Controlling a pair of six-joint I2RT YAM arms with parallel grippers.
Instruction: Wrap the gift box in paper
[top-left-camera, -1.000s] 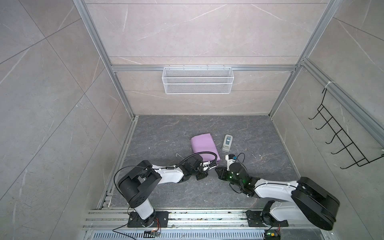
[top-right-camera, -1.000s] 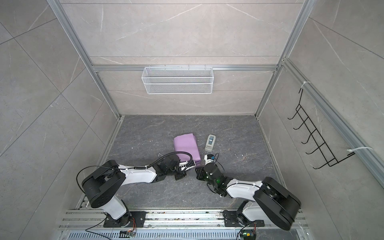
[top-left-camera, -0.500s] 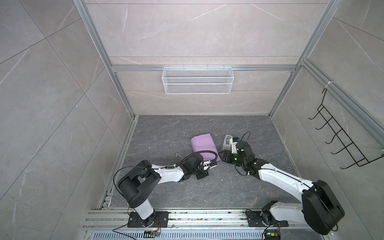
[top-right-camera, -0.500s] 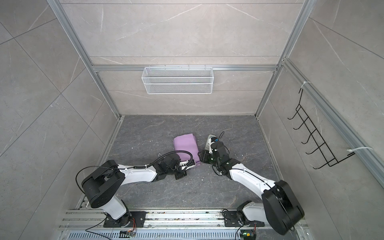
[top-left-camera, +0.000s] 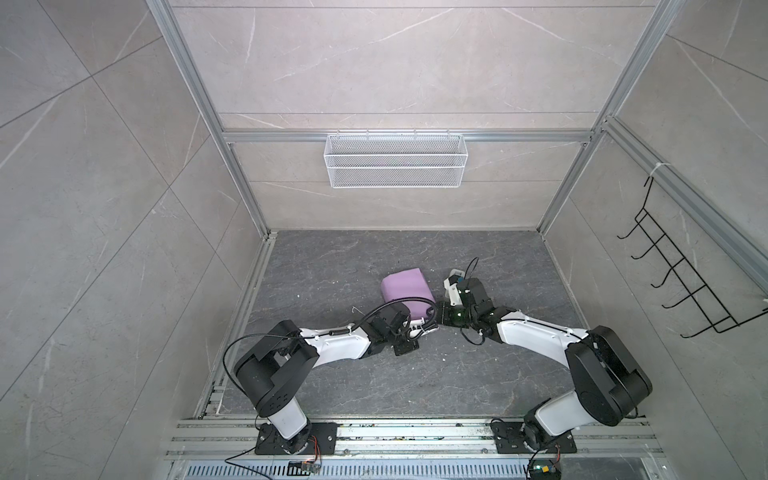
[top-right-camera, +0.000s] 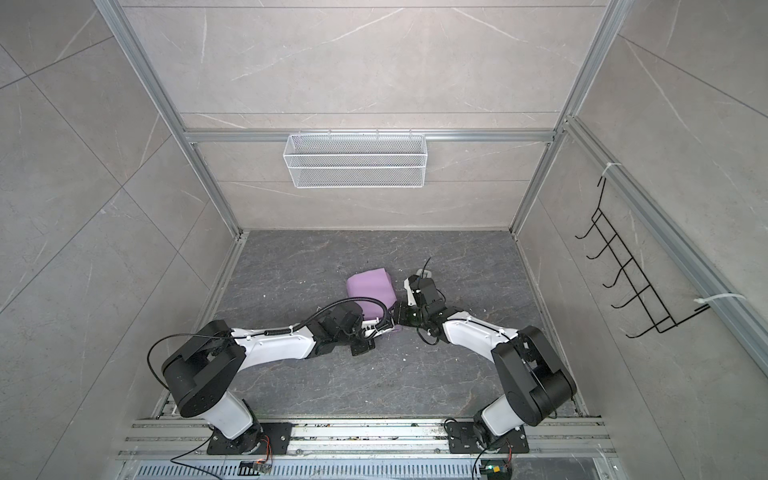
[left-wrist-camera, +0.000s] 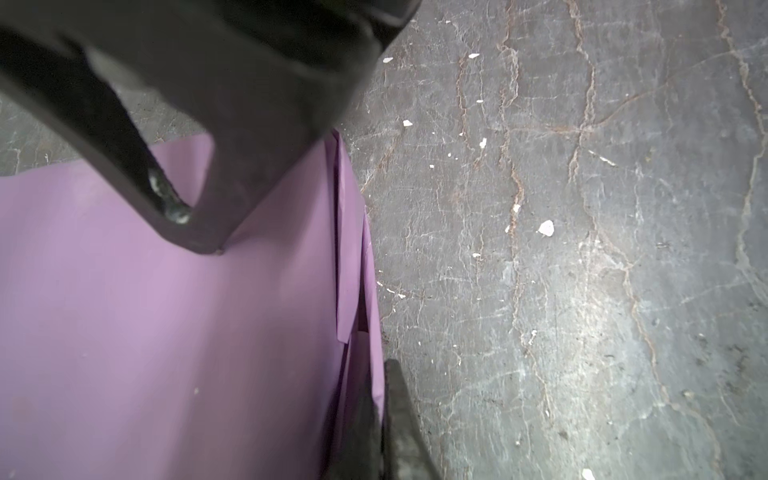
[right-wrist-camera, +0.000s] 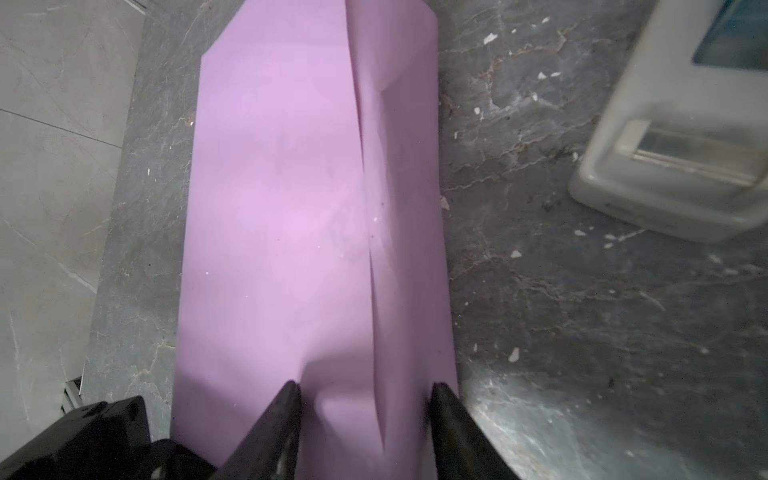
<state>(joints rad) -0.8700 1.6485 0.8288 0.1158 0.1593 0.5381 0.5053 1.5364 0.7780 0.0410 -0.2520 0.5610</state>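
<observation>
1. The paper (top-left-camera: 405, 286), lilac side out, is seen folded round the gift box, which is hidden inside. The parcel lies on the table (top-left-camera: 332, 386), long axis running away from both arms.
2. The right hand (right-wrist-camera: 363, 392) is held at the parcel's near end, fingers apart astride the lengthwise seam. The left hand (left-wrist-camera: 384, 386) is closed just beside it, at the paper's edge.
3. Half a second earlier the right hand was by the tape dispenser (right-wrist-camera: 681, 137); it is still close beside it now.
</observation>
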